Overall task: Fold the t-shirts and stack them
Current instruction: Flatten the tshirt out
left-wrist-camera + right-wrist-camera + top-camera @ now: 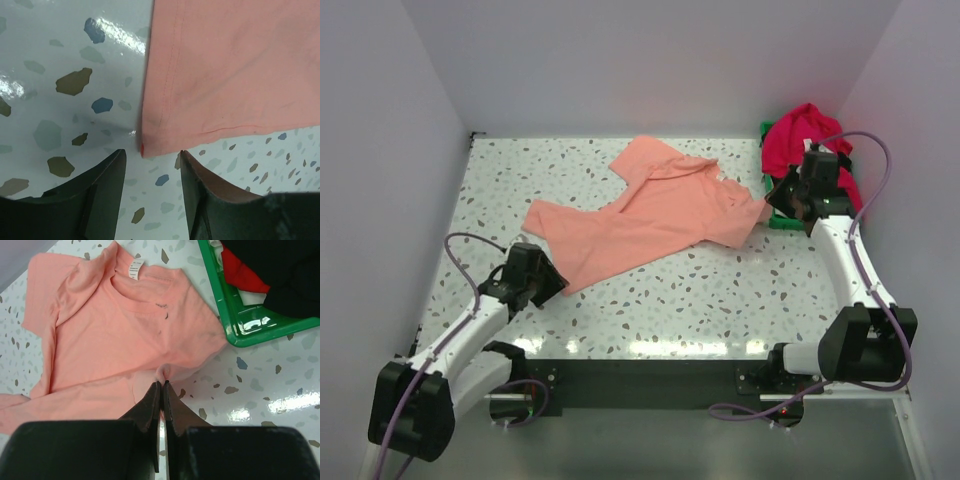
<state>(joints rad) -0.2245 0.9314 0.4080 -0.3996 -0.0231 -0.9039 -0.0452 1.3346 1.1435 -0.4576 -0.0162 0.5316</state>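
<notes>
Top external view: you see the salmon-pink t-shirt (650,215) lying spread across the table (720,300). Its hem corner sits just ahead of the left gripper (152,152), whose fingers stand apart with nothing between them. Your right gripper (162,384) is pressed together, pinching a fold at the shirt's edge near the green bin (250,335). The bin holds the crimson t-shirt (800,135) and the black t-shirt (295,275).

Right claw (162,384) pinching salmon-pink t-shirt (115,340), green bin (260,331) beside
</notes>
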